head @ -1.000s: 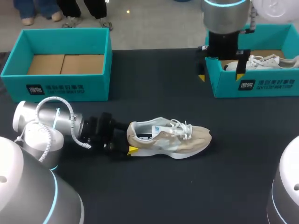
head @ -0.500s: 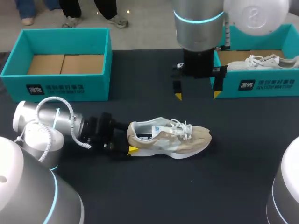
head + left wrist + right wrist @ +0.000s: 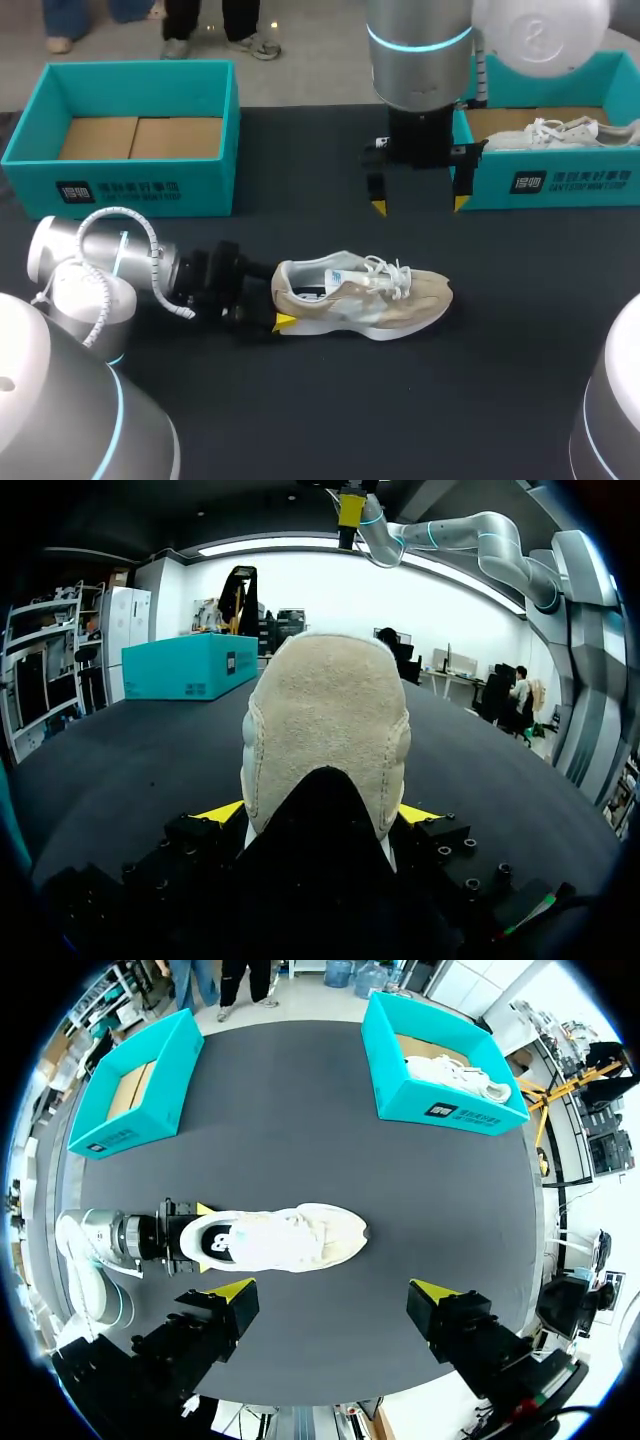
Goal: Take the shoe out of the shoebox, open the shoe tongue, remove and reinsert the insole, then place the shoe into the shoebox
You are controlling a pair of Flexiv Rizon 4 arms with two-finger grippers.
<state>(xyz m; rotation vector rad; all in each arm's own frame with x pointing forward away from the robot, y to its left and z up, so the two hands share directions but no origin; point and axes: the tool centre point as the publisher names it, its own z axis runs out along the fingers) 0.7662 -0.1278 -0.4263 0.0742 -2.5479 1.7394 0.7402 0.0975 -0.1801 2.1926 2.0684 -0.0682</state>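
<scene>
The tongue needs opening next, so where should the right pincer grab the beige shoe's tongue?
Pinch the free top edge of the tongue, behind the laces, coming straight down from above: the shoe stands upright, opening upward, heel held by the left pincer.

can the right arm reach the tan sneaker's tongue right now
Probably yes: the right gripper hangs open over the table near the tan sneaker, nothing lies between them, and the left gripper clamps only its heel.
</scene>
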